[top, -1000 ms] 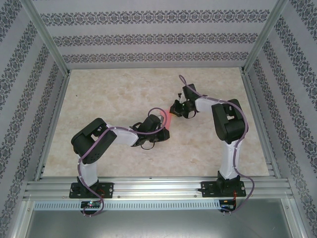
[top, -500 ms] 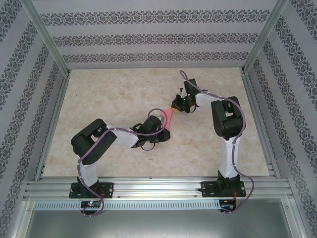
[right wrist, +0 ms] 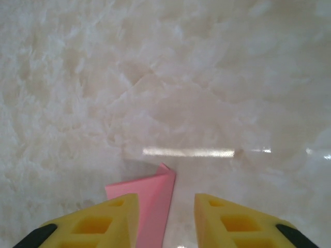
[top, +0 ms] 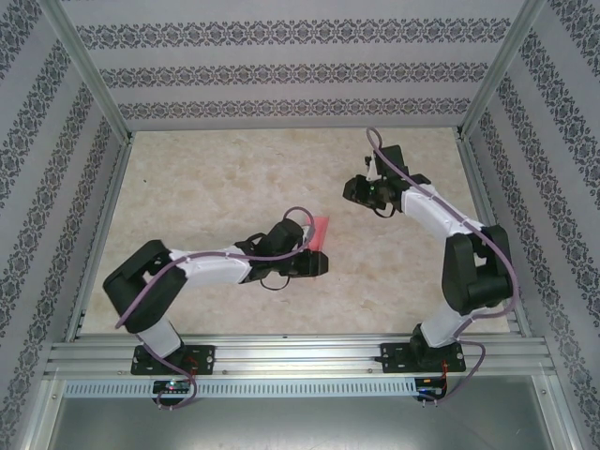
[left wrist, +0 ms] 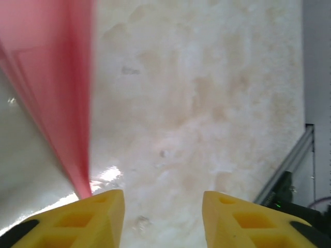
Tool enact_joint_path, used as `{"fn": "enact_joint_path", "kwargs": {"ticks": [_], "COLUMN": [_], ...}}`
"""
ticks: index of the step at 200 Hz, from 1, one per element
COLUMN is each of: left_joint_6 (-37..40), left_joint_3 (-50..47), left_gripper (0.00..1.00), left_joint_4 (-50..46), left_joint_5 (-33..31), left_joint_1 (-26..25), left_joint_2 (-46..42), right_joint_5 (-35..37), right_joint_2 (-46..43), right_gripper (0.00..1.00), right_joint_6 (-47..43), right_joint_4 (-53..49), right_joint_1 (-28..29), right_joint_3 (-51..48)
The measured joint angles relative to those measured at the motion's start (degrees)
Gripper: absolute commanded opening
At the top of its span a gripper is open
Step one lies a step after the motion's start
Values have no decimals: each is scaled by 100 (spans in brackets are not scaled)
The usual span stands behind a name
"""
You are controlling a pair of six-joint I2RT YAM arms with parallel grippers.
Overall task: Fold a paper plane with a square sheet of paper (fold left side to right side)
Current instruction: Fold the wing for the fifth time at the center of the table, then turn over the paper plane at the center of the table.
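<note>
The pink-red paper point(top: 322, 229), folded into a narrow pointed shape, is at mid-table just beyond my left gripper point(top: 320, 263). In the left wrist view it is a blurred pink strip point(left wrist: 57, 88) running up from beside the left fingertip; my left gripper point(left wrist: 163, 199) is open, with bare table in the gap. My right gripper point(top: 356, 190) is to the upper right, apart from the paper. In the right wrist view the folded paper point(right wrist: 154, 192) lies on the table below the open right gripper point(right wrist: 165, 197), partly hidden behind one finger point(right wrist: 103, 219).
The marble-patterned tabletop point(top: 216, 178) is ringed by patterned walls and an aluminium frame point(top: 281, 354) along the near edge. Purple cables loop along both arms. Open room lies left and behind the paper.
Both grippers have opened and let go of the paper. My right arm has pulled away to the upper right. My left arm has risen a little, and the paper rests by its gripper.
</note>
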Motion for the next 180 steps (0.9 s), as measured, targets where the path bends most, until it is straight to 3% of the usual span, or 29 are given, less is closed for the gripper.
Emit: {"fn": "enact_joint_path", "kwargs": {"ticks": [23, 66, 92, 129, 180], "left_joint_6": [133, 271, 258, 160, 138], "left_joint_3": [2, -35, -293, -697, -752], "left_gripper": [55, 62, 63, 64, 65], "left_joint_4": [-485, -1989, -2559, -2881, -2977], "left_joint_5": [-391, -2184, -2951, -3340, -3438], "left_joint_1": [87, 120, 144, 144, 144], "left_joint_2": [-730, -2083, -2599, -2824, -2824], "right_joint_5": [295, 1110, 1405, 1786, 2140], "right_joint_2": [-317, -326, 9, 730, 645], "right_gripper": [42, 50, 51, 45, 46], "right_joint_6": [24, 229, 424, 581, 623], "right_joint_4": [-251, -763, -831, -988, -1259], "right_joint_1": [376, 1659, 2227, 2385, 2376], "right_joint_3": [-363, -487, -409, -219, -240]}}
